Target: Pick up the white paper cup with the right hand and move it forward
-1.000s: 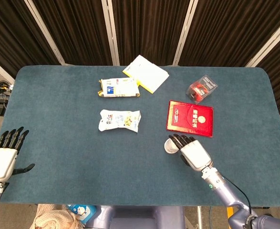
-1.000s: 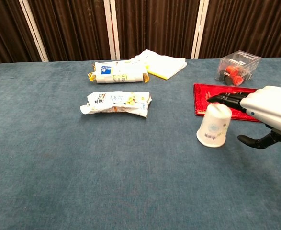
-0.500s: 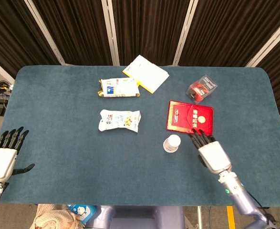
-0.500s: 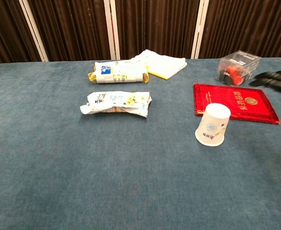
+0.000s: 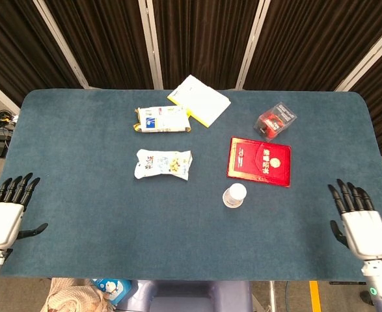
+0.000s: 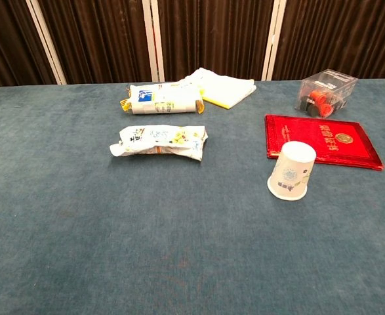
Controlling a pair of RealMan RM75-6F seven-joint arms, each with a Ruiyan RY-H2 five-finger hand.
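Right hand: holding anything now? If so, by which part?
Nothing. The right hand is open at the table's right edge, clear of the white paper cup. Left hand is open too.

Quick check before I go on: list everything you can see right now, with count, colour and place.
paper cup: 1, white, upside down, just in front of the red booklet
red booklet: 1, red with gold print, right of centre
clear box: 1, transparent with red and black parts inside, far right
snack packet: 1, white, centre left
wipes pack: 1, white with yellow ends, far centre
folded cloth: 1, white over yellow, far centre
table: 1, blue-green cover
left hand: 1, open, near left edge
right hand: 1, open, near right edge
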